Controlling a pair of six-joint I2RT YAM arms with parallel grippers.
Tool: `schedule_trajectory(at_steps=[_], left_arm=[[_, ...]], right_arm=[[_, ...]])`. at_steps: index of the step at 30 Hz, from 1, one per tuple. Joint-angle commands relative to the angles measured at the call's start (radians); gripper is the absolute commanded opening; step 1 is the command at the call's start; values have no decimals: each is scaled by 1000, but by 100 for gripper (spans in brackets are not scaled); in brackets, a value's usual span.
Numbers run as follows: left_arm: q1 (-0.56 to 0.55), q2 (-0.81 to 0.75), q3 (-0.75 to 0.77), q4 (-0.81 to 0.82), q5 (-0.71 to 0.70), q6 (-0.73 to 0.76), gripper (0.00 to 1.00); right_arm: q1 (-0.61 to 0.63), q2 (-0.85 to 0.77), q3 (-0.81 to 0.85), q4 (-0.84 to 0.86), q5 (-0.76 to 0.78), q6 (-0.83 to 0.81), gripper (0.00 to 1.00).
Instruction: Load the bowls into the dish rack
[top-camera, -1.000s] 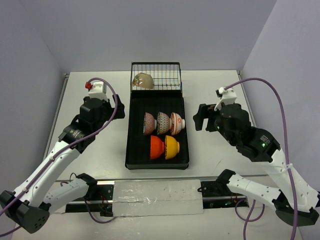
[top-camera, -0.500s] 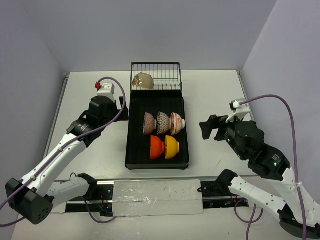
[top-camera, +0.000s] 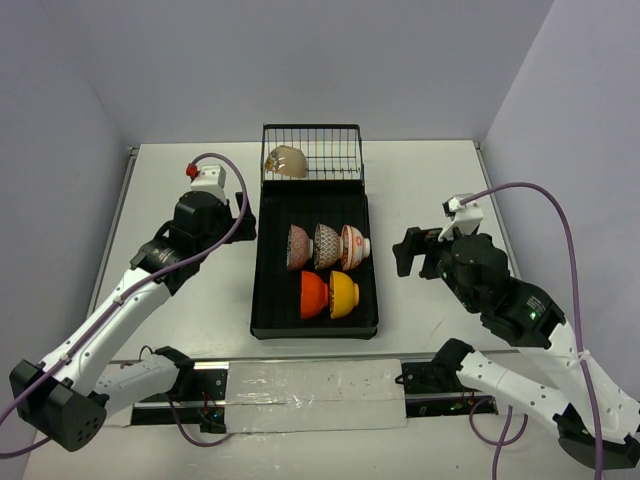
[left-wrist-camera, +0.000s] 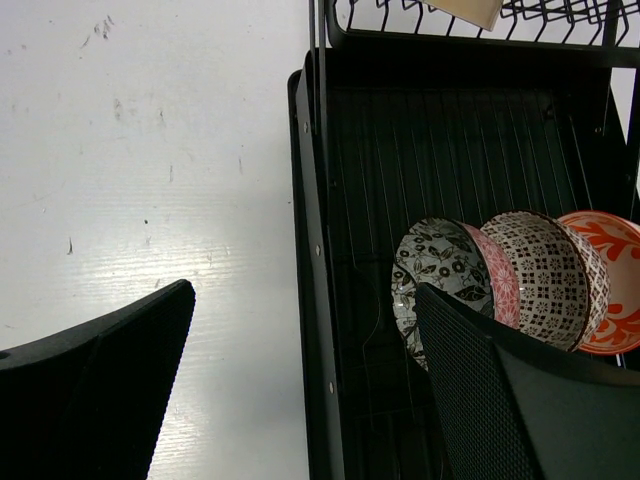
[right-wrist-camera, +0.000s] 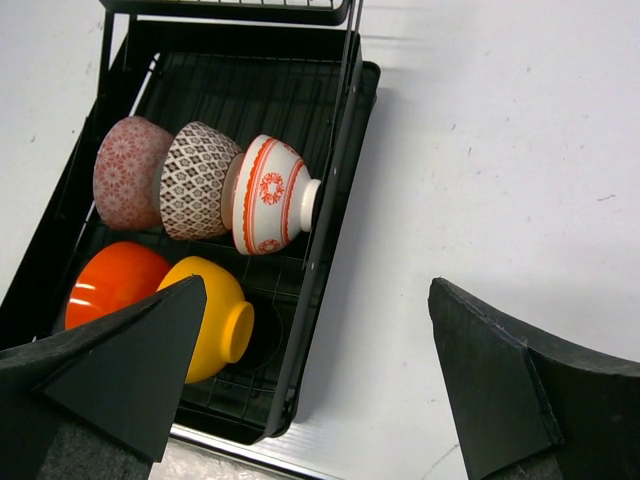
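Left hand (top-camera: 244, 220): fingers (left-wrist-camera: 100, 390) spread wide with nothing between them. It hangs at the left rim of the long black ribbed plastic dish rack (top-camera: 262, 300). In the left wrist view one finger lines up over the white counter (top-camera: 430, 180) and the other over the tray.

Right hand (top-camera: 404, 250): fingers (right-wrist-camera: 520, 390) also apart and empty. It sits over the counter off the rack's right side, near the rack but not touching.

Rack contents, top view:
- Middle row, three bowls on edge and packed against each other: pinkish patterned round bowl (top-camera: 299, 247), grey speckled patterned bowl (top-camera: 326, 245), red-on-white patterned bowl (top-camera: 353, 247).
- Near row, two bowls on edge, side by side and touching: plain red-orange bowl (top-camera: 313, 294), plain yellow-orange bowl (top-camera: 344, 294).
- Far end: plain beige bowl (top-camera: 287, 162), tilted inside the upright black wire-grid basket (top-camera: 335, 150).

The right wrist view agrees on the five tray bowls. Their foot rings face the rack's right wall, and all five sit inside the rim.

Count is six of six in the rack. No bowl shows on the counter in any view.

My read:
- Loading looks done, with nothing left to pick.
- One soft spot is the beige bowl. It leans in the basket, and I can't tell whether it's properly seated against the wires.
- The tray rows look stable because each bowl props the next.
- What's left is probably just pulling both hands back from the rack.
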Motion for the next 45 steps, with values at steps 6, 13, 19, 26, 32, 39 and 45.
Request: schedule_trajectory(at_steps=[6,13,19,26,32,39,45], left_arm=[[17,-56,34,23,-12,-10,97],[35,-58,31,28,0,-25,98],[61,-53,37,20,19,-38,98],[66,-73,36,22,19,-36,98],[67,-78,36,19,3,-33,98],[75,-96,33,19,-12,-31,99],[80,-96,31,20,-10,-30,99]], right_arm=[[9,37,26,24,3,8,100],[9,121,101,1,-34,4,100],[10,418,364,-123,46,7,100],[10,564,437,78,70,-25,100],[4,771,542,184,24,-166,100],[-5,1023,709,247,-37,-309,100],[-29,1200,891,209,-108,-424,100]])
